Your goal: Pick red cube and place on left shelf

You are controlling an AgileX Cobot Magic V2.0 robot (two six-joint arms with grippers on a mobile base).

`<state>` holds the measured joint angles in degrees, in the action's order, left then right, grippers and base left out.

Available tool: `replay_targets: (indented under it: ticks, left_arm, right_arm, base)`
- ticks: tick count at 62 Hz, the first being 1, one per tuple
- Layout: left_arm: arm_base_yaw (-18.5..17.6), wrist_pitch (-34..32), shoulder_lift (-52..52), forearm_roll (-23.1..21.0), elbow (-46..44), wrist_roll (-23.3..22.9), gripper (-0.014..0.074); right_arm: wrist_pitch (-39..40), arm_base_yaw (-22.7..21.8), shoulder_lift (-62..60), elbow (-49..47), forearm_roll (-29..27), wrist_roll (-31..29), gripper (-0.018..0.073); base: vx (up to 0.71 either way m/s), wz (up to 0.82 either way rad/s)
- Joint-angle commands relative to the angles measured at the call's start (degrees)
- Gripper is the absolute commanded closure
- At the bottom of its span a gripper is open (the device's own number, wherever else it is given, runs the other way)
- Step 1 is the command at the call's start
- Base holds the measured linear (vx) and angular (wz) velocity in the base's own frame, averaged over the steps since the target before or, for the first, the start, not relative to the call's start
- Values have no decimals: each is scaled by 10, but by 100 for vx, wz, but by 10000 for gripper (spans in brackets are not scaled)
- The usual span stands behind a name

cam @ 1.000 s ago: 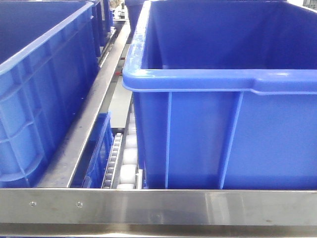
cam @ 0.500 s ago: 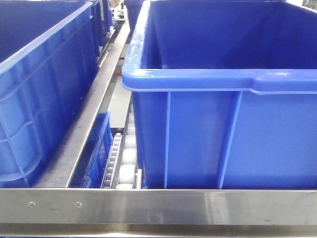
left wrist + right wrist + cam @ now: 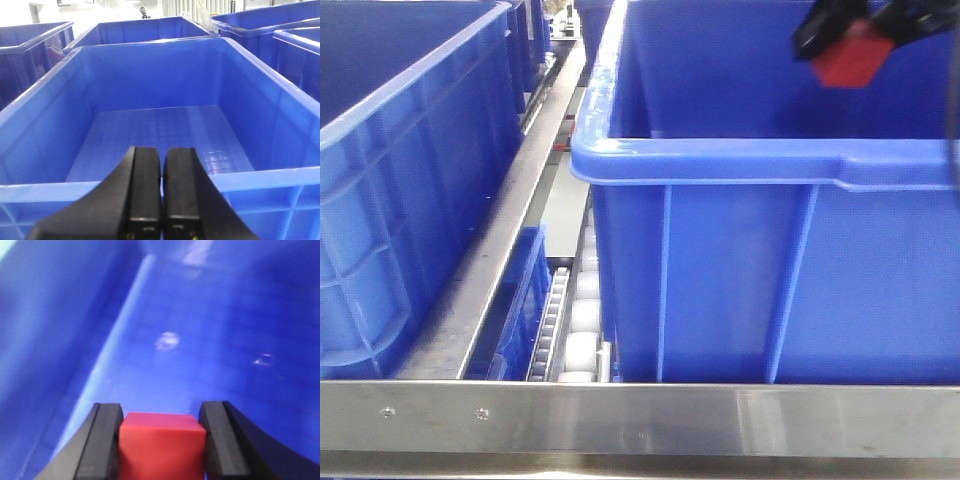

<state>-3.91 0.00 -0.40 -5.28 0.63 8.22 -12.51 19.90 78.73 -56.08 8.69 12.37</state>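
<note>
Blue crates fill the shelf (image 3: 620,420), and at upper right the right end effector (image 3: 850,45), clamped on the cube (image 3: 852,56), hangs over the crate (image 3: 720,160); the left end effector (image 3: 162,200) is pressed together.

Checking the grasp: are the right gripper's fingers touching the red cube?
Touching. The right wrist view shows both fingers pressed against the red cube, no gap.

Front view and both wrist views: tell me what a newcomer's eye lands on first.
The red cube, the only warm colour among the blue, hangs clamped in the right gripper at the front view's upper right, over the big blue crate. The left gripper sits shut and empty above another crate's near rim. The shelf's steel front rail spans the bottom.
</note>
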Motion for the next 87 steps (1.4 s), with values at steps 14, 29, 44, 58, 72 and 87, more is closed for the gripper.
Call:
replay_targets:
  ticks: [14, 29, 44, 58, 72, 87]
  left_arm:
    - [-2, -48, 5, -3, 13, 1, 491]
    - [-2, -48, 5, -3, 13, 1, 491]
    - [-2, -48, 5, -3, 13, 1, 491]
    - [-2, -48, 5, -3, 13, 1, 491]
    - [-2, -48, 5, -3, 13, 1, 491]
    - [-2, -48, 5, -3, 13, 1, 491]
  right_arm:
    - [32, 2, -17, -25, 15, -5, -55]
    - [54, -7, -87, 15, 15, -5, -55]
    - [97, -66, -233, 136, 15, -5, -55]
    - [91, -154, -408, 265, 15, -5, 109]
    - [29, -200, -575, 349, 15, -5, 522]
    - [-6, -200, -595, 367, 15, -5, 505]
  base:
    - [0, 0]
    - [0, 0]
    - [-1, -8]
    - [0, 0]
    - [0, 0]
    - [-1, -8]
